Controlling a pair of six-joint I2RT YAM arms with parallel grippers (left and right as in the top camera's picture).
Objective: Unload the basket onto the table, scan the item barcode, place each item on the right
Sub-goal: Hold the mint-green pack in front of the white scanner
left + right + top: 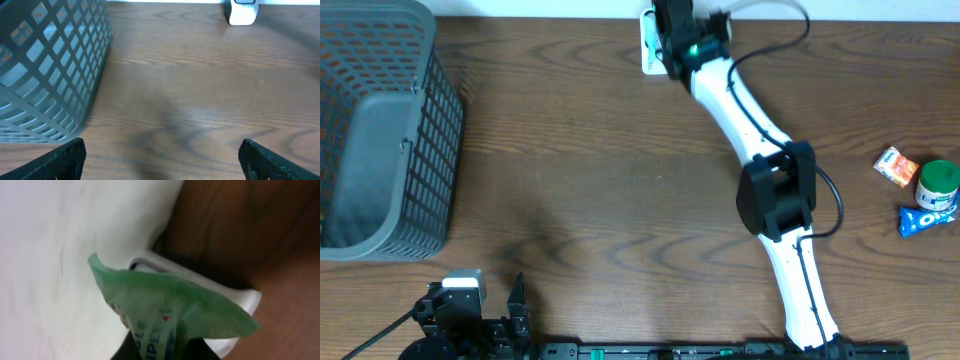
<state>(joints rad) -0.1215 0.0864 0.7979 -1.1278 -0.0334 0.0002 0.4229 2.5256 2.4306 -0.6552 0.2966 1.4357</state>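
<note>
Pinching green packet [165, 305] — right end effector [165, 351] | long axis toward white scanner [245, 300]

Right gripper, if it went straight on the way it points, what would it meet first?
Probably the white scanner stand, just beyond the green packet the right gripper holds; blur hides the gap.

This looks like a mock shop checkout built for robot trials, not a real store. A wood-grain table [570, 150] carries a grey plastic shopping basket [380, 130] on one side and a small white scanner [242, 14] at its far edge. On the other side lie packed groceries: an orange packet [896, 167], a green-lidded jar [937, 183] and a blue biscuit pack [927, 220]. A white robot arm [740, 110] extends over the table.
</note>
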